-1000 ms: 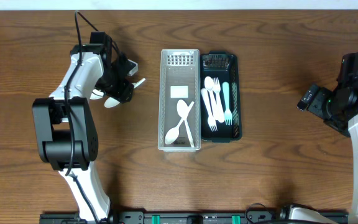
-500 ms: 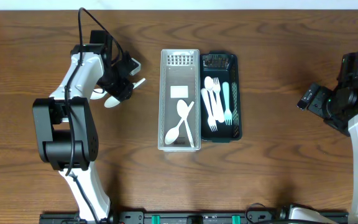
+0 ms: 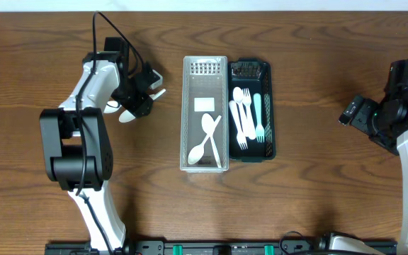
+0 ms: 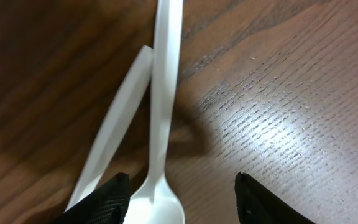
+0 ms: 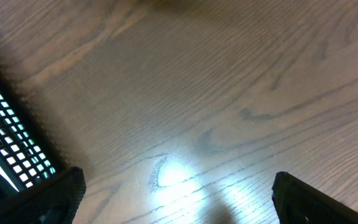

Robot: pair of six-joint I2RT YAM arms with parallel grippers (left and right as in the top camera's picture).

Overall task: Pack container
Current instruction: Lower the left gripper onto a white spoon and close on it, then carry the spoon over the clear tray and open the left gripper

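Our left gripper (image 4: 182, 186), open and empty, straddles the plastic spoon (image 4: 165, 112); its handle runs straight ahead. Our right gripper (image 5: 179, 193) is open, empty, far off.

a dark brown wooden table (image 3: 317, 71) filled the whole overhead view, its grain running left to right. a black rail (image 3: 225, 248) lay along the near edge. overhead light left a pale glare (image 5: 166, 174) on the wood.

Even overhead light, wrist-view table (image 5: 179, 168) glare
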